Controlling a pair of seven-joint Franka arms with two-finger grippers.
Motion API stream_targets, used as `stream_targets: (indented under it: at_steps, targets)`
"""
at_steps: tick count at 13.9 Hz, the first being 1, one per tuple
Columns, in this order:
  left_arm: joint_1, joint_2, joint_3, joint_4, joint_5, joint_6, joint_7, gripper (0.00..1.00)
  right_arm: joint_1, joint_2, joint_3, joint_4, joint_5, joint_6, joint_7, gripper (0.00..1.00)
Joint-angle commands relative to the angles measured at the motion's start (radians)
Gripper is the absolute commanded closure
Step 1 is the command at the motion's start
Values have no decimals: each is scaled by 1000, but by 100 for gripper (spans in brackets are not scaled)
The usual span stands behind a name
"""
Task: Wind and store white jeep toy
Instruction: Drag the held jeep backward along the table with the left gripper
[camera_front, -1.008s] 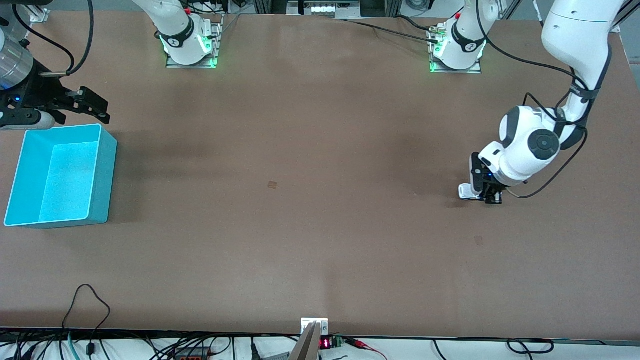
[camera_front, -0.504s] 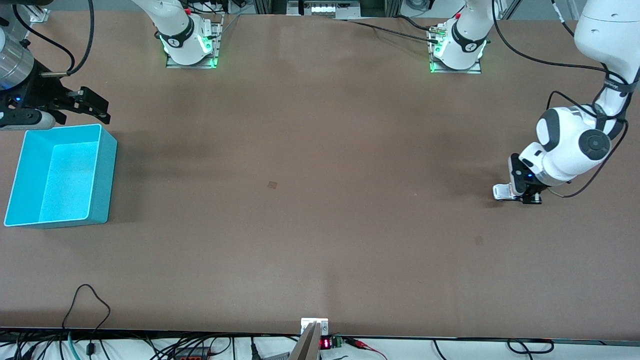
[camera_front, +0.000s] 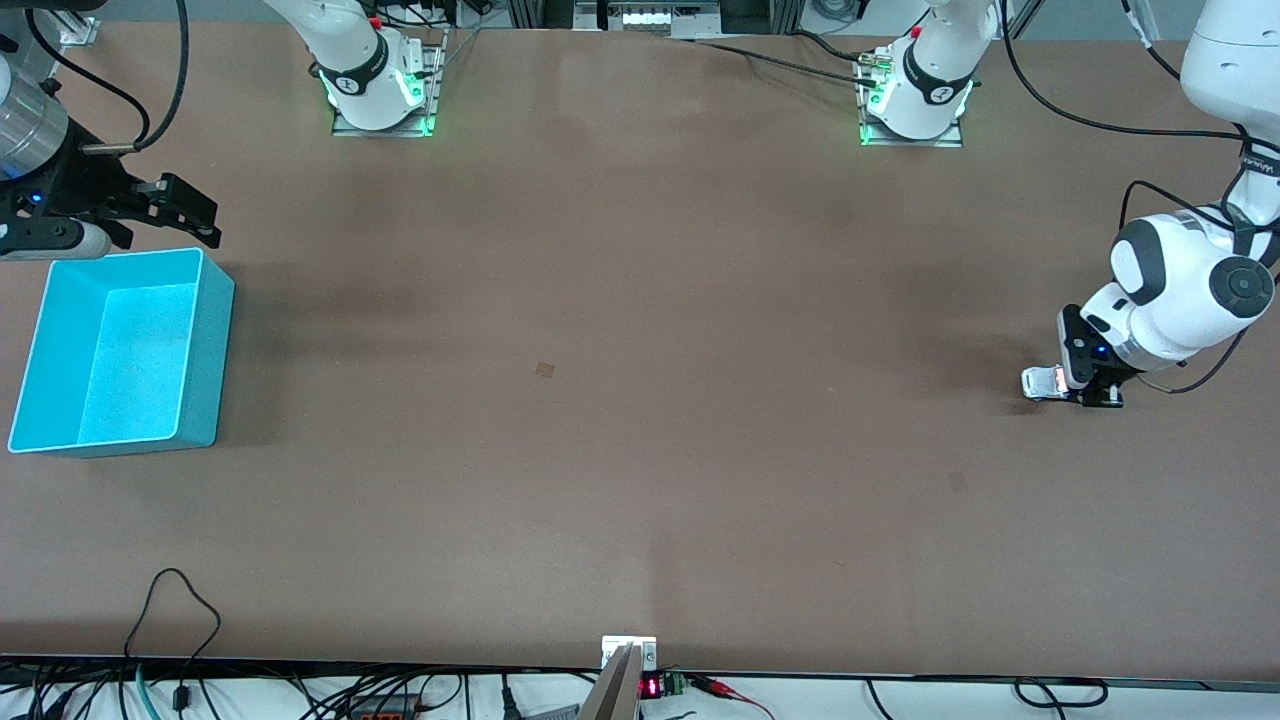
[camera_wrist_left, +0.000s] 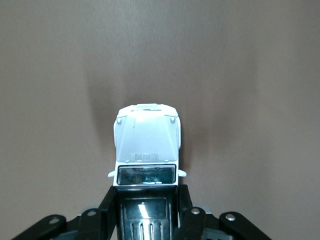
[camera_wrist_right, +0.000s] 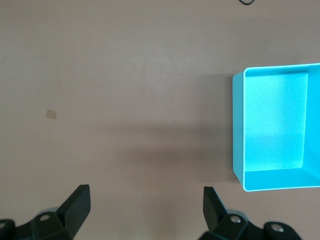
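**Wind step: jeep clamped, wheels on desk**

Left end effector (camera_front: 1075, 390) clamped on white jeep toy (camera_wrist_left: 146, 145), front view 3 o'clock. Next: release toward turquoise bin (camera_front: 205, 350) at 9. Right end effector (camera_wrist_right: 145, 210) waits there, spread apart.

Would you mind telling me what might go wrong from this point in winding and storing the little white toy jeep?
1. The left gripper pinches only the black ribbed rear of the white toy jeep low on the brown table; it may slip free or spring away on release.
2. The open turquoise plastic bin sits at the right arm's end of the table, so the jeep might miss it. The open right gripper hovers beside it.
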Motion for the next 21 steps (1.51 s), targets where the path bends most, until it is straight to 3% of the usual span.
stream_targets:
  at_steps: [1, 5, 6, 7, 8, 11, 16, 21]
  targets:
    - [27, 93, 5, -5, 45, -13, 33, 81, 1, 1, 3, 11, 11, -17, 14, 0]
    - [34, 95, 5, 12, 59, -14, 33, 81, 1, 1, 3, 11, 11, -17, 14, 0]
    - [36, 93, 3, 12, 59, -16, 31, 70, 1, 0, 3, 11, 11, -17, 14, 0]
    - [39, 92, 2, 15, 59, -17, 36, 25, 1, 1, 3, 11, 11, -17, 14, 0]
    - [49, 87, -4, 15, 60, -22, 36, 0, 3, 1, 3, 11, 11, -17, 14, 0]
    - [46, 43, -23, 23, 59, -66, 31, 0, 3, 1, 3, 11, 11, -17, 14, 0]
    - [39, -46, -84, 109, 54, -322, 4, 0, 3, -1, 3, 11, 11, -17, 14, 0]
    - [33, -109, -161, 252, 54, -647, -163, 0, 3, -1, 3, 11, 11, -17, 15, 0]
